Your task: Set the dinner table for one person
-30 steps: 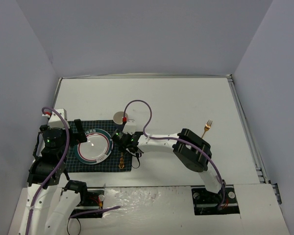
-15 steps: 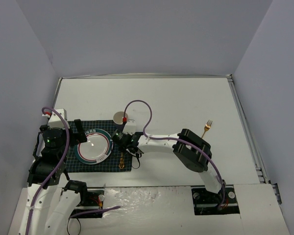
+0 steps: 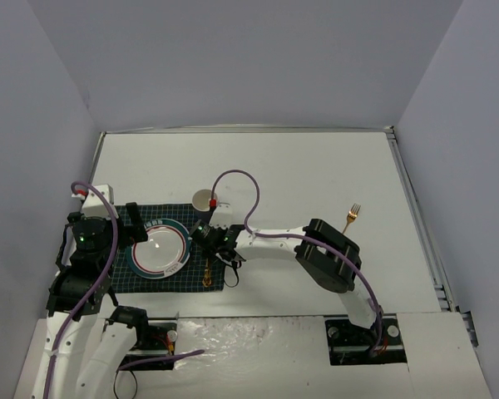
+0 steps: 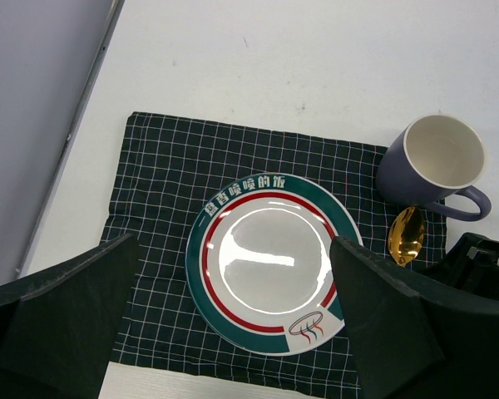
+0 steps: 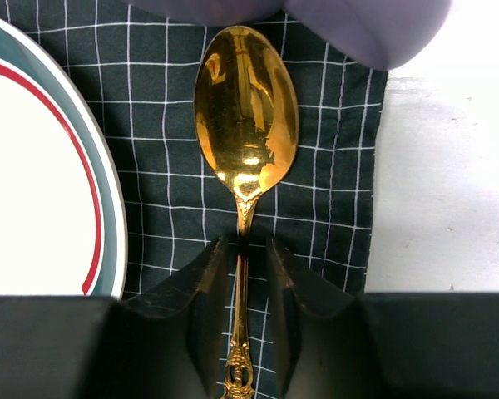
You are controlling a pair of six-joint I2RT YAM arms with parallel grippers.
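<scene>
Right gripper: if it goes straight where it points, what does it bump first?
The gold spoon: the right gripper straddles its handle, pointing along it at the bowl. The purple mug sits beyond. If tilted down, it may touch the checked cloth first.

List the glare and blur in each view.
Top external: a white hotspot on the plate. Left wrist: a glare streak across that plate's centre. Right wrist: the gold spoon mirrors bright highlights in its bowl; the purple mug at the top edge is blurred.

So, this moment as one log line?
spoon on cloth right of plate | right gripper open astride its handle | left gripper open above plate | fork unplaced on dinner table
</scene>
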